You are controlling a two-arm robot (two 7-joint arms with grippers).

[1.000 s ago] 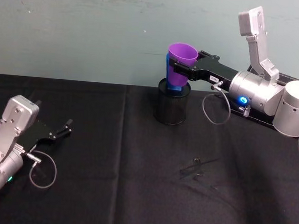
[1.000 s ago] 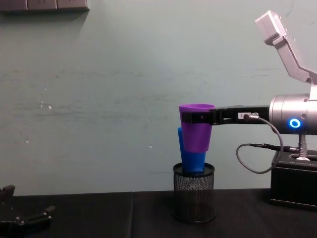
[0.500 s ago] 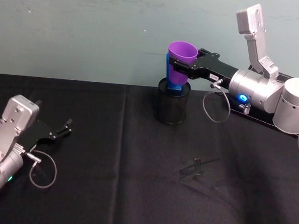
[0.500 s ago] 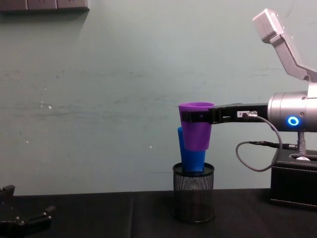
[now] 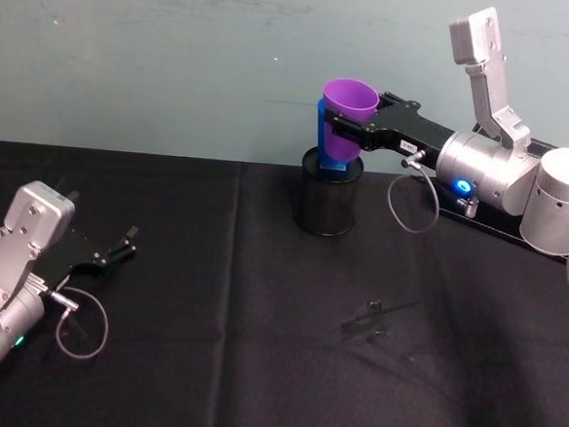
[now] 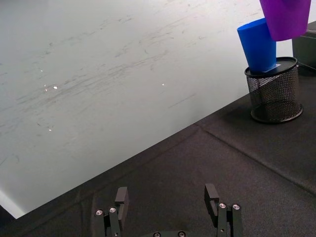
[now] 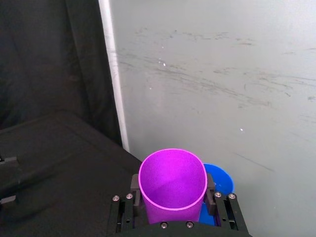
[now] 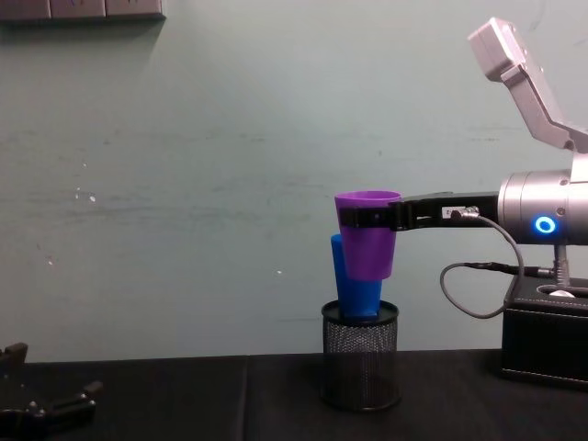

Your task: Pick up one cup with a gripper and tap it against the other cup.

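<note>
While clamped between right gripper (image 7: 172, 184) fingers (image 7: 211, 186), purple cup (image 5: 349, 99) hangs upright.

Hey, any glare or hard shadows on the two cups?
Chest view: purple cup, in the right gripper, and blue cup evenly lit, no hard shadow on wall. Right wrist view: purple cup's inside glare-free. Head view: left gripper idle at left.

the lower cup (image 8: 354, 289) stands on the mesh holder (image 8: 360, 367) on the table's (image 5: 258, 319) far side; the raised cup (image 8: 369, 243) hangs just before it.
</note>
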